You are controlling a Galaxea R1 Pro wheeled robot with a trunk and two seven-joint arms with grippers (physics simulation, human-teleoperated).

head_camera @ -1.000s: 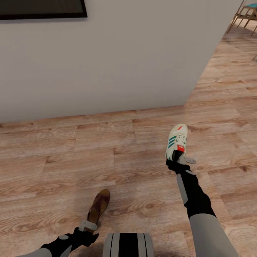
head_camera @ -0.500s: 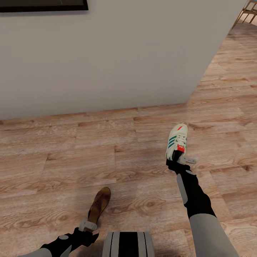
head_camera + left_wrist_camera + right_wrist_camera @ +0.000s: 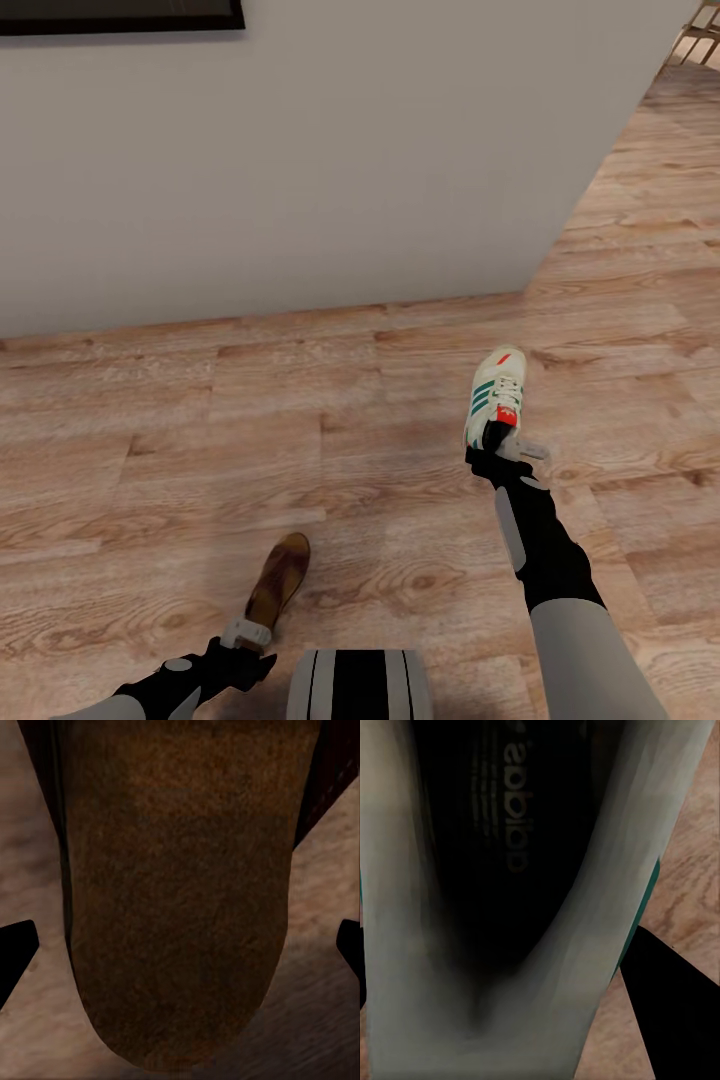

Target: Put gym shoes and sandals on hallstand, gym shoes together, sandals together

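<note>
Right gripper point(image 3: 497, 447) is clamping the heel end of a gym shoe point(image 3: 495, 398), fingers closed on it, with the shoe pointing away from the robot, toe toward the wall, and riding above the floor point(image 3: 200, 450). In the right wrist view the shoe's point(image 3: 510, 907) dark insole and pale collar are sitting right against the lens, a black finger point(image 3: 671, 982) showing at one side and a strip of teal stripe at the edge. Left gripper point(image 3: 246, 634) is open around the back end of a brown sandal point(image 3: 277, 582), which is angling up and away from it, toe tilted slightly toward the robot's right. In the left wrist view the sandal's point(image 3: 180, 892) brown footbed is running between two black fingertips point(image 3: 15, 949), which are sitting at either side of it, clear of its edges. Both arms are reaching forward from the robot's base point(image 3: 360, 685), the black-and-white hump low in the head view. Floor is light brown wood-grain planking, running out past the corner at the robot's right. A plain pale wall point(image 3: 300, 170) is standing ahead, meeting the planks along a straight line and ending at a corner on the robot's right. A dark-framed panel point(image 3: 120, 14) is hanging high on the wall, and some wooden furniture point(image 3: 702, 40) is showing far off past the corner.
</note>
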